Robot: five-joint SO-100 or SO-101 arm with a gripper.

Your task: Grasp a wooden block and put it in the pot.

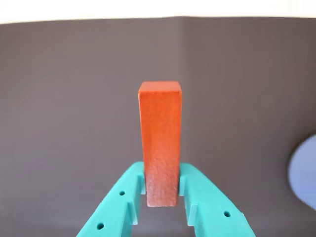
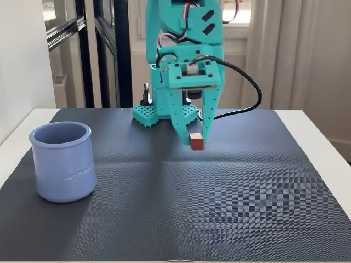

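Note:
The wooden block (image 1: 160, 143) is a dark-red bar held between my teal fingers (image 1: 121, 197) in the wrist view. In the fixed view it shows as a small red piece with a paler end face (image 2: 196, 141), lifted above the mat. My gripper (image 2: 194, 137) is shut on it, near the mat's middle back. The lavender-blue pot (image 2: 62, 161) stands upright on the left of the mat in the fixed view, well apart from the gripper. Only a curved edge of the pot (image 1: 305, 170) shows at the right border of the wrist view.
A dark textured mat (image 2: 219, 197) covers a white table (image 2: 323, 137). The teal arm base (image 2: 159, 112) stands at the mat's back edge with a black cable (image 2: 249, 90) looping to its right. Windows and a curtain are behind.

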